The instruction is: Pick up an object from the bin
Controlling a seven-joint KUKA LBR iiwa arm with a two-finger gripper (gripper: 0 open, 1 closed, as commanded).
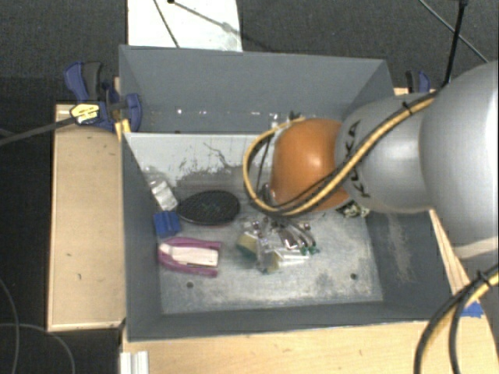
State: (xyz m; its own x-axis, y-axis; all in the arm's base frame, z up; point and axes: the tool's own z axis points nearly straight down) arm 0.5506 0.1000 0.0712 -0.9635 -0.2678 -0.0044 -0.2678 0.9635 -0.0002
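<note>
Fingers: spread or pinching, cannot tell. Gripper (pixel 274 238) sits low at centre of bin (pixel 234 92) floor, amid small pale-and-green clutter (pixel 249 245) — probably target. Advice: centre one piece before closing, keep clear of black oval disc (pixel 207 207).

Soft, even light, with small glints across the bin (pixel 234 84).

Arm (pixel 425 150) outstretched, end effector (pixel 274 241) low

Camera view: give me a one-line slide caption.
The gripper down in the grey bin, right of a dark oval disc, a blue block and a pink stapler-like thing.
</note>
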